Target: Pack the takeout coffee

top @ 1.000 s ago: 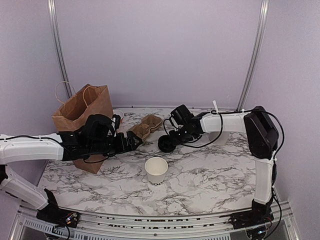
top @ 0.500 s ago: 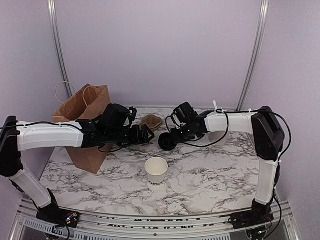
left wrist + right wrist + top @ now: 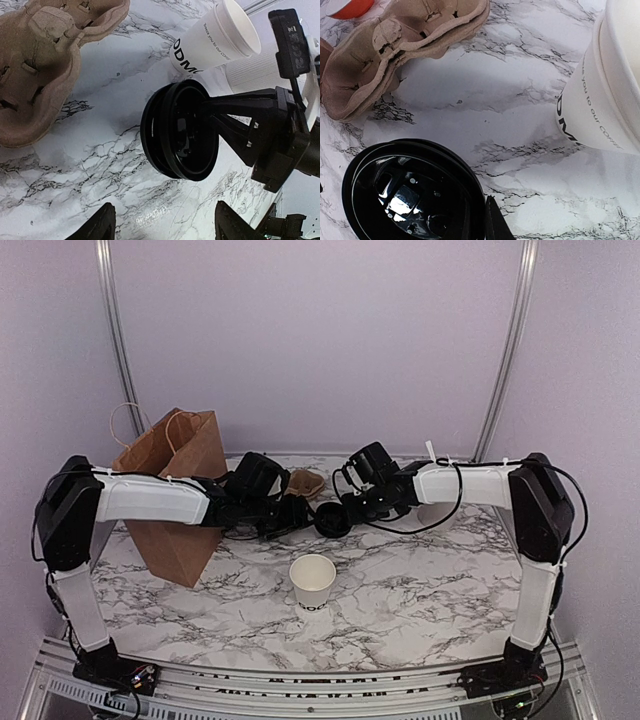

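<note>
The white paper cup (image 3: pixel 313 582) stands open-topped and upright at the table's middle, with dark lettering low on its side. It also appears in the left wrist view (image 3: pixel 215 40) and the right wrist view (image 3: pixel 605 100). My right gripper (image 3: pixel 345 515) is shut on the rim of the round black lid (image 3: pixel 332 521), holding it on edge above the marble behind the cup. One right finger (image 3: pixel 496 225) shows beside the lid (image 3: pixel 410 192). My left gripper (image 3: pixel 165 227) is open. Its fingertips (image 3: pixel 97 227) sit just short of the lid (image 3: pixel 180 130), touching nothing.
A brown paper bag (image 3: pixel 170 490) stands open at the left, behind the left arm. A brown pulp cup carrier (image 3: pixel 305 483) lies at the back, close to both grippers. The corner of an orange-banded bowl (image 3: pixel 350 6) shows beyond the carrier.
My left arm has swung right from in front of the bag until its gripper faces the lid, and its jaws have narrowed. The right gripper has held the lid almost still.
</note>
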